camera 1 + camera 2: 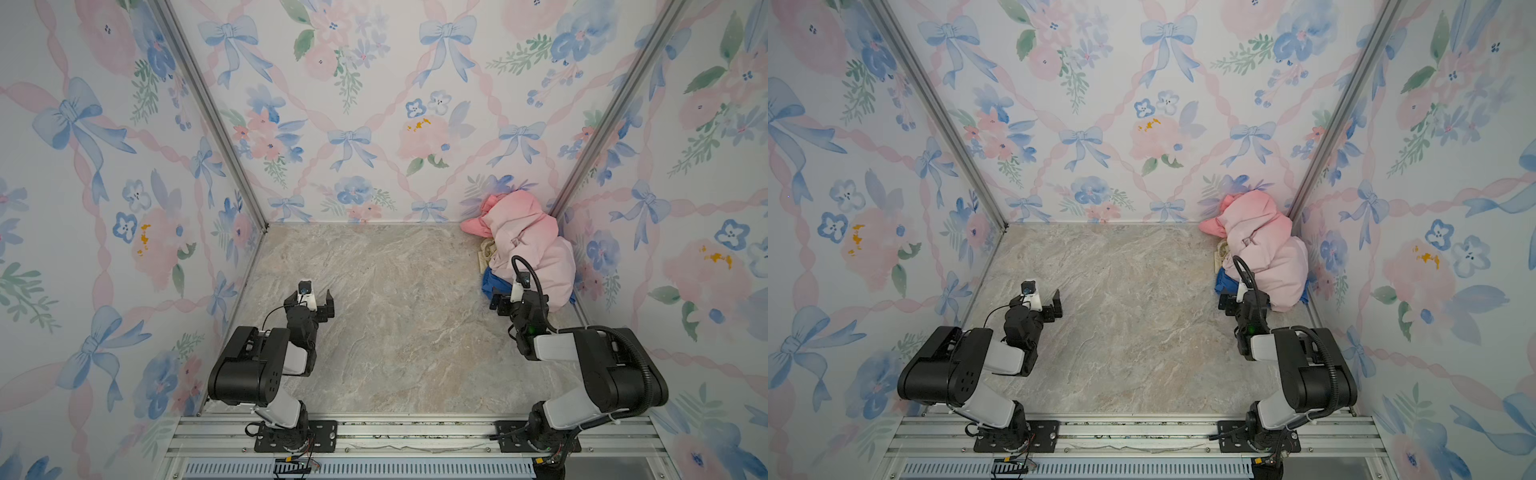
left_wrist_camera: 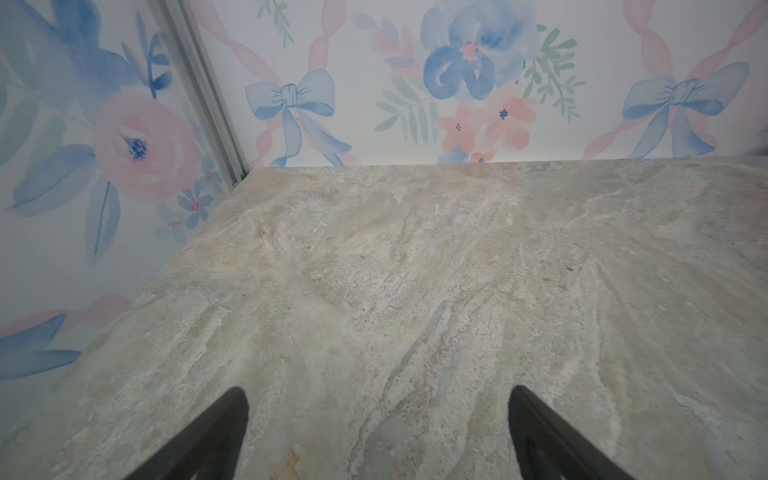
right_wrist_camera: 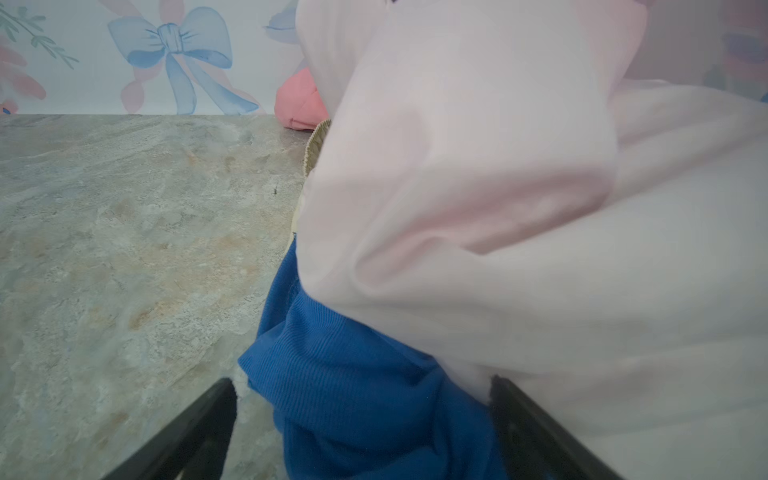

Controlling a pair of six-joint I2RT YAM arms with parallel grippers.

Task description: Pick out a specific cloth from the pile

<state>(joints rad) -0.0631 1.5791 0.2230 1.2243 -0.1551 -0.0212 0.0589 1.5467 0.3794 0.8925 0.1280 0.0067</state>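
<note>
Cream cloth (image 1: 489, 249) lay wedged under the pile (image 1: 528, 241), ungrasped. Right gripper (image 3: 361, 384) gaped at the blue cloth (image 3: 332, 332); left gripper (image 2: 376, 392) gaped empty over the table (image 1: 395, 311). Whole pick left.

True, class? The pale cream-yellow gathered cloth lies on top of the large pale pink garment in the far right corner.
No: the pale cream-yellow gathered cloth lies under the large pale pink garment in the far right corner; both top views show it.
</note>
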